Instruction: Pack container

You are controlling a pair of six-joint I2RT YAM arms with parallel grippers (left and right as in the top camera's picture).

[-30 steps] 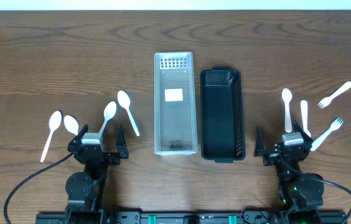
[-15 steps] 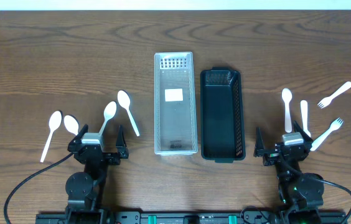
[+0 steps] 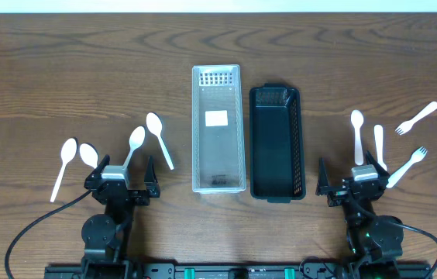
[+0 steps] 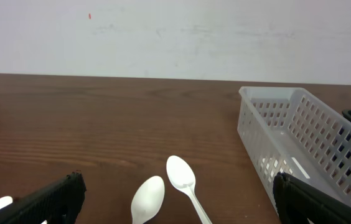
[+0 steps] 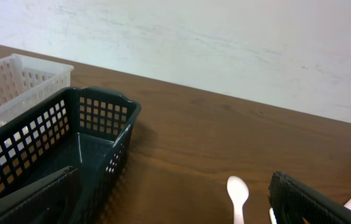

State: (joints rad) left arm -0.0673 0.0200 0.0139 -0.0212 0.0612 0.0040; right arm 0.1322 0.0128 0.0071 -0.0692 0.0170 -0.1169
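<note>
Black container (image 3: 275, 151) beside clear container (image 3: 218, 151), long axes toward far edge

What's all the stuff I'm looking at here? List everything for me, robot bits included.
Clear basket: 1, translucent white, table centre, with a white label inside.
Black basket: 1, black, right beside the clear one.
Left spoons: 4, white, lying on the table left of the clear basket.
Right spoon: 1, white, right of the black basket.
Straight utensil: 1, white, just right of that spoon; type unclear.
Forks: 2, white, far right.
Table: 1, brown wood, under everything.
Left hand: 1, black, open, near edge by the left spoons.
Right hand: 1, black, open, near edge by the right spoon.
</note>
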